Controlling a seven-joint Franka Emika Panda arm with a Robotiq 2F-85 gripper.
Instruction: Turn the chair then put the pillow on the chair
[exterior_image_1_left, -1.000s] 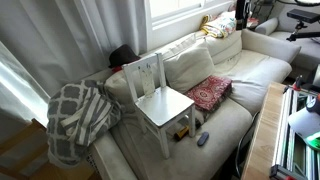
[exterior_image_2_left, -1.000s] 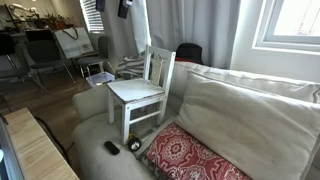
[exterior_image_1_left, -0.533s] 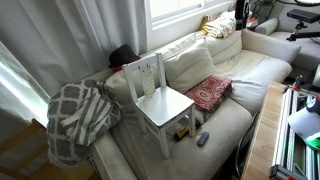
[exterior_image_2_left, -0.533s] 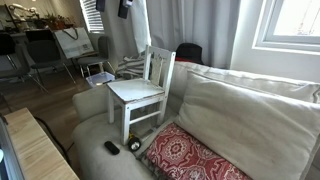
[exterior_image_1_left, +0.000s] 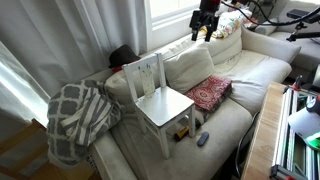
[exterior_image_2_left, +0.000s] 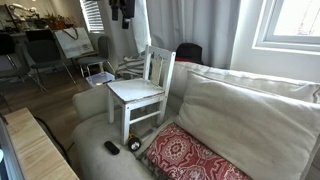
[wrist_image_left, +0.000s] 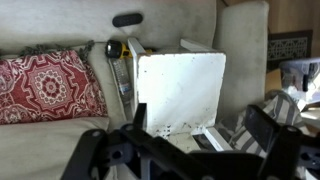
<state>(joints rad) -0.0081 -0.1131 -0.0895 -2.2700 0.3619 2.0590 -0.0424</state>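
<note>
gripper (wrist_image_left: 200, 120) spread, empty | hangs high over chair (wrist_image_left: 180, 90), seat straight below | pillow (exterior_image_1_left: 190, 68) just right of chair

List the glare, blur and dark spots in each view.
In both exterior views the window glares white and its detail is lost. In the wrist view the gripper is a dark, blurred shape up close, while the chair seat is bright and fairly sharp.
</note>
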